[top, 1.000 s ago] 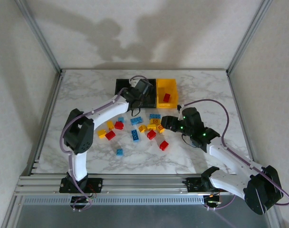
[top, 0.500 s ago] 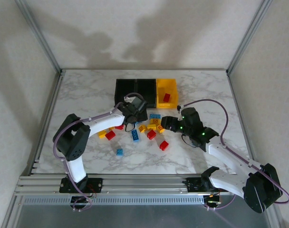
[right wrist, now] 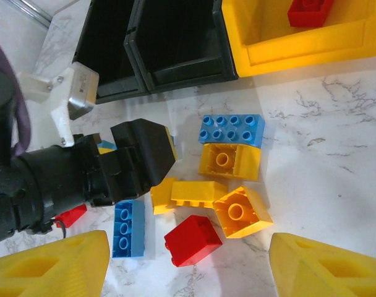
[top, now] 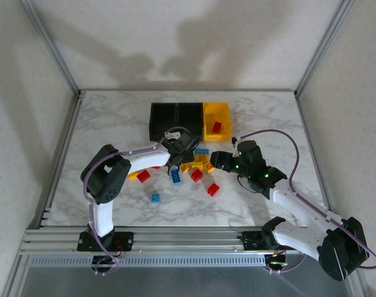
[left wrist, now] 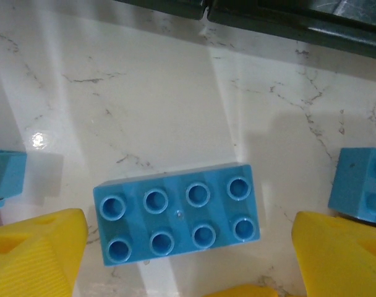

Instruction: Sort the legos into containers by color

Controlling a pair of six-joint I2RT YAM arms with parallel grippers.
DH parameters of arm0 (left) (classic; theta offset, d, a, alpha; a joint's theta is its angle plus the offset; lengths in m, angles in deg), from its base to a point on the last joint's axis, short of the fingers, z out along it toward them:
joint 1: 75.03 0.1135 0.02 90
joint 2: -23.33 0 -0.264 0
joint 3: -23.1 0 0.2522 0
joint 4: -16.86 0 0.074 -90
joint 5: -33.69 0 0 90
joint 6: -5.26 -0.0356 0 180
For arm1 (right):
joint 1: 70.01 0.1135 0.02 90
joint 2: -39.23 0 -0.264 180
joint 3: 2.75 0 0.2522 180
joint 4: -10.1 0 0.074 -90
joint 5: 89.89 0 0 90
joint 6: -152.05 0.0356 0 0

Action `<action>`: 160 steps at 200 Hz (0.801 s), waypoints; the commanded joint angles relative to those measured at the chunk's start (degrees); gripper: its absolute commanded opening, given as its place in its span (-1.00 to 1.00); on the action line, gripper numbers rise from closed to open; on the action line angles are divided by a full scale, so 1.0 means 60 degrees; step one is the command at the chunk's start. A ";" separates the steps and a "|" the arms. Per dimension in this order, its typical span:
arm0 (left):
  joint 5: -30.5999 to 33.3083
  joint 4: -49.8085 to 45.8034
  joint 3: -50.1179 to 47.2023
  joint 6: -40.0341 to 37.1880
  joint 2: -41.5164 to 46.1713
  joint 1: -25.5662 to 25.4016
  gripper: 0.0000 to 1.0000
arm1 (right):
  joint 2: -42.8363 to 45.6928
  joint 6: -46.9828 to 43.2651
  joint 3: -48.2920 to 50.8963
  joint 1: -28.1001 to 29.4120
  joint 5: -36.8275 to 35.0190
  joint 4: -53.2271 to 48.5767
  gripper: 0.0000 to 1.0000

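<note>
In the left wrist view a blue eight-stud lego (left wrist: 175,213) lies flat on the marble. My left gripper (left wrist: 188,260) is open, with one yellow fingertip on each side of it and a gap on both sides. From above, the left gripper (top: 179,153) is low over the pile's left part. My right gripper (right wrist: 188,269) is open just short of a red lego (right wrist: 193,240), with yellow legos (right wrist: 240,210) and a blue one (right wrist: 232,129) beyond. The containers stand at the back: two black bins (top: 160,114) and a yellow bin (top: 225,111) holding a red lego (top: 217,127).
Loose legos lie apart from the pile: a red one (top: 143,176), a small blue one (top: 155,198) and a red one (top: 213,189). The left arm (right wrist: 64,179) crosses the right wrist view beside a long blue lego (right wrist: 127,228). Metal rails edge the table.
The left gripper came back from over the black bins, dropped toward me onto the pile and opened wider. The right arm hardly moved.
</note>
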 commanded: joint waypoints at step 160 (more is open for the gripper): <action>0.0710 -0.1312 0.3216 -0.1493 -0.0060 0.0346 -0.10 | 0.0266 0.0031 0.0237 -0.0118 -0.0122 -0.0067 0.37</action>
